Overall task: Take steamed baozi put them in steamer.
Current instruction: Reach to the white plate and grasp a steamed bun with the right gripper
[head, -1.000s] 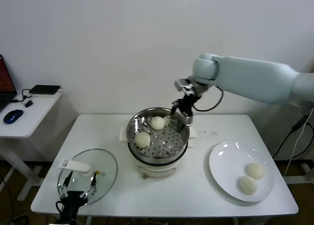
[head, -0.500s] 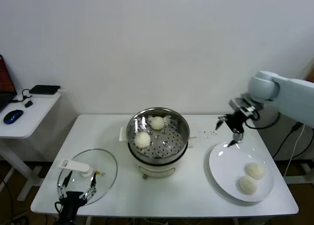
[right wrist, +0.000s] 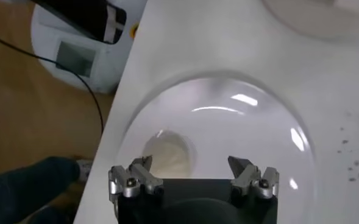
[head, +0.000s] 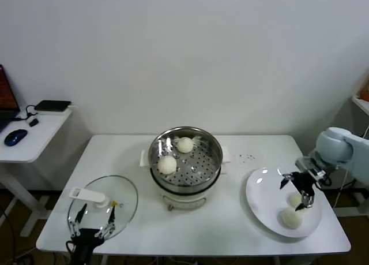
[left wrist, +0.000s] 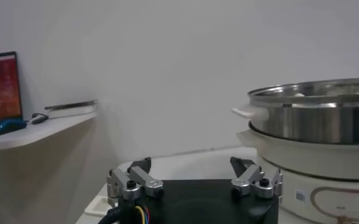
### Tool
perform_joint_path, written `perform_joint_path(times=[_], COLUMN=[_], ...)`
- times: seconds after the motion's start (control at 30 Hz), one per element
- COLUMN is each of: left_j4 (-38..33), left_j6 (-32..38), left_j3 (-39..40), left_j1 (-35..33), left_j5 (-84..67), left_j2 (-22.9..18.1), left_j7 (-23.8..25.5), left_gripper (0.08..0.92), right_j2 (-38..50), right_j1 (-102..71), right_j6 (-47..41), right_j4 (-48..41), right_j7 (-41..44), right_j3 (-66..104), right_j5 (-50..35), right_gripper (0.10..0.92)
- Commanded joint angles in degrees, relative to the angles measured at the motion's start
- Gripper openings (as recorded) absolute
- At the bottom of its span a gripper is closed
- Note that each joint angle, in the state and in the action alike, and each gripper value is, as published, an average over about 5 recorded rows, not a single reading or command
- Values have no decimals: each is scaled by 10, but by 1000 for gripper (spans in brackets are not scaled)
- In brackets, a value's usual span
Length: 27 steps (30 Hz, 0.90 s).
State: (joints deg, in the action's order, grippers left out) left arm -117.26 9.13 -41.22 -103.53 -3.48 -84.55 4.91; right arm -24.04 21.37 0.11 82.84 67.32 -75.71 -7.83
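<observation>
The steamer [head: 185,171] stands mid-table with two steamed baozi on its perforated tray, one at the back [head: 185,144] and one at the left [head: 167,164]. Two more baozi lie on the white plate [head: 264,194] at the right: one [head: 296,200] partly behind my right gripper and one [head: 290,217] nearer the front. My right gripper [head: 295,191] hovers open over the plate with nothing between its jaws. In the right wrist view a baozi [right wrist: 167,156] lies just beyond the open gripper [right wrist: 191,168], toward one finger. My left gripper [head: 92,220] rests open at the front left.
A round glass lid [head: 104,206] with a white handle lies at the table's front left, under the left gripper. A side desk [head: 29,139] with a mouse and a black device stands to the left. In the left wrist view the steamer [left wrist: 316,115] rises beside the open left gripper [left wrist: 191,171].
My right arm has swung from the steamer's back rim rightwards and down to the plate, jaws open and empty throughout. The left arm has stayed put.
</observation>
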Motion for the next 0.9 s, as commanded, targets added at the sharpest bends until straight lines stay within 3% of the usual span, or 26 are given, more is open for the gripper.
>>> perform_joint_path(times=[0.03, 0.9], left_j4=[0, 17], left_j6=[4, 6], left_j3=[1, 1], left_j1=[-6, 1], left_j5=[-2, -6], left_j2=[-1, -3], left_j7=[-1, -2], left_gripper=[823, 823], right_j2=[20, -29], right_j1=[-74, -113], right_j6=[0, -23], right_j4=[-7, -56], right_j7=[-7, -35], right_j3=[27, 39], right_j5=[47, 56], right_gripper=[823, 823])
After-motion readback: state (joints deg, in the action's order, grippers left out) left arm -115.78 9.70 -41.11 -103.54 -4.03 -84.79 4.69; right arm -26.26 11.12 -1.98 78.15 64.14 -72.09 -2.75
